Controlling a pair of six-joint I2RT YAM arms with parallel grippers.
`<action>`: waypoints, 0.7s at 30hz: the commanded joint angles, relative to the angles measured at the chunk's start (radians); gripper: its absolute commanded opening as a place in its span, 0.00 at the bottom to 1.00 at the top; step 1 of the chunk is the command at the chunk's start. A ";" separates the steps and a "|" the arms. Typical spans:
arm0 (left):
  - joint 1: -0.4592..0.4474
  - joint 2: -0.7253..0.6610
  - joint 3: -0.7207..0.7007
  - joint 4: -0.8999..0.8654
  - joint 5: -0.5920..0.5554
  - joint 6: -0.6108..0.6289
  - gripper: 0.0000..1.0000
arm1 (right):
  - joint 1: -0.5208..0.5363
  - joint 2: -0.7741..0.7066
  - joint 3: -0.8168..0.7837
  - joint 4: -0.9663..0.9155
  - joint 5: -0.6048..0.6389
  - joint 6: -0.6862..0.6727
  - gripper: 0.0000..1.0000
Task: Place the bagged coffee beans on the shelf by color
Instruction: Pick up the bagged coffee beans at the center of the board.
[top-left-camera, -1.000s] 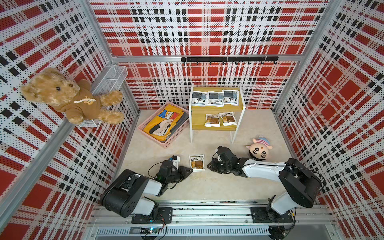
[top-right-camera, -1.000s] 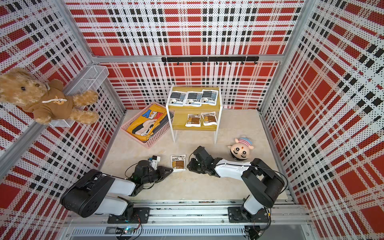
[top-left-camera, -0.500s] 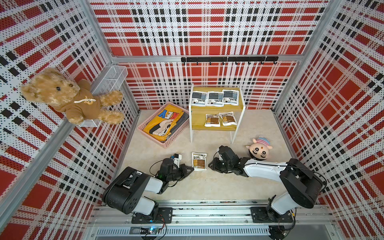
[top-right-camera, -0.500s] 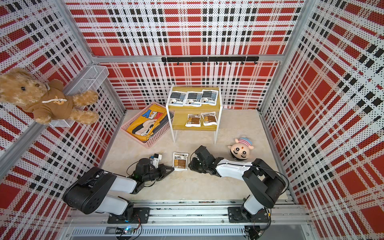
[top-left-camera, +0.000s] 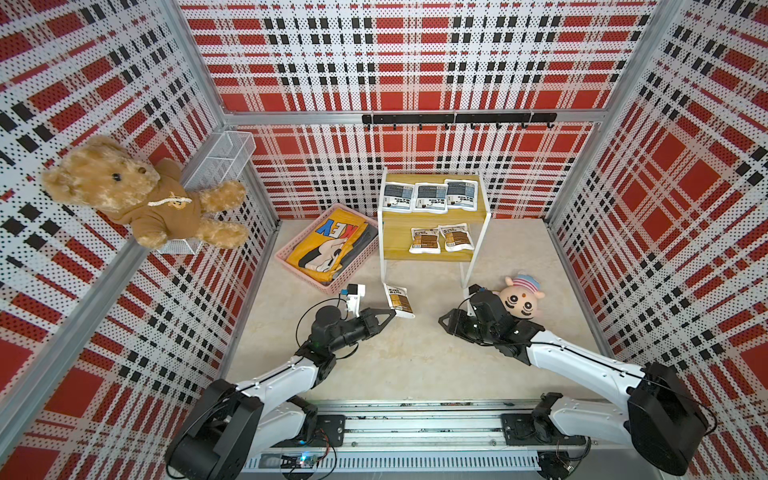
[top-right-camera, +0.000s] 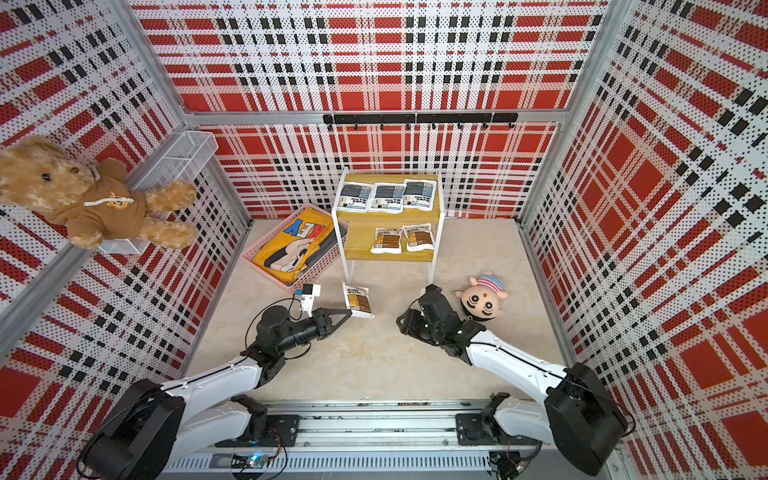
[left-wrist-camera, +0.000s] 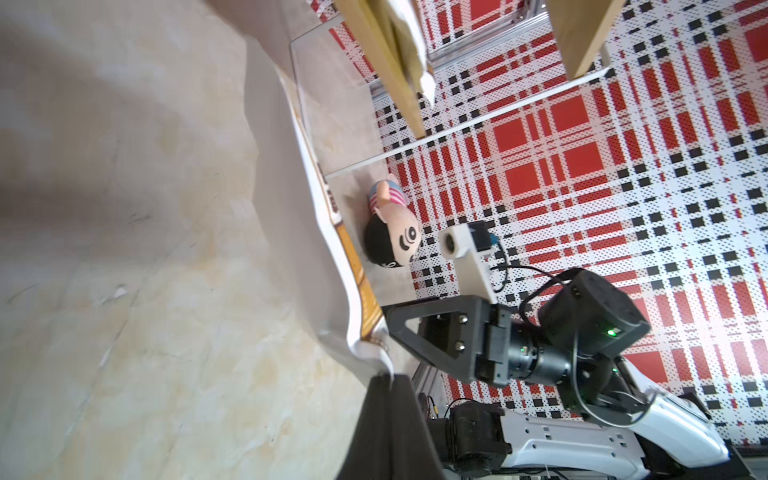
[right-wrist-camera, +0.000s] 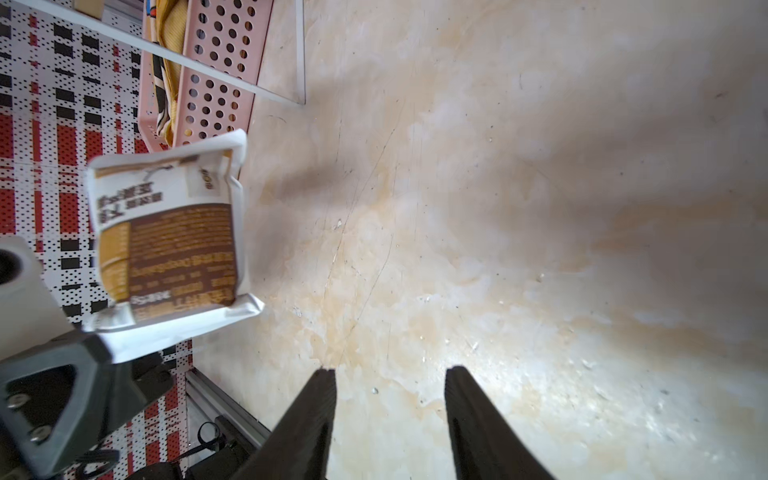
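Your left end effector (top-left-camera: 390, 315) is pinched tight, left arm (top-left-camera: 286, 374) stretched far and rightward; your right end effector (right-wrist-camera: 390, 370) sits low, jaws parted, right arm (top-left-camera: 582, 365) reaching left.

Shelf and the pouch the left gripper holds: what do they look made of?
Shelf: yellow wood-grain boards, possibly laminate, on thin white legs that look like painted metal. Pouch: matte white film or paper, creased where the left gripper pinches its corner.

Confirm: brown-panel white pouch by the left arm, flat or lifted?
Lifted: brown-panel white pouch hangs tilted from the left gripper, jaws shut on its corner.
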 joint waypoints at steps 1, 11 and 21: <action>-0.022 -0.025 0.061 -0.011 0.000 -0.018 0.00 | -0.006 -0.005 -0.006 -0.011 -0.015 -0.029 0.51; -0.028 0.030 0.277 -0.097 -0.007 0.050 0.00 | -0.006 0.029 0.087 0.026 -0.078 -0.053 0.51; 0.051 0.190 0.416 -0.149 0.017 0.122 0.00 | -0.011 0.088 0.206 0.022 -0.085 -0.080 0.51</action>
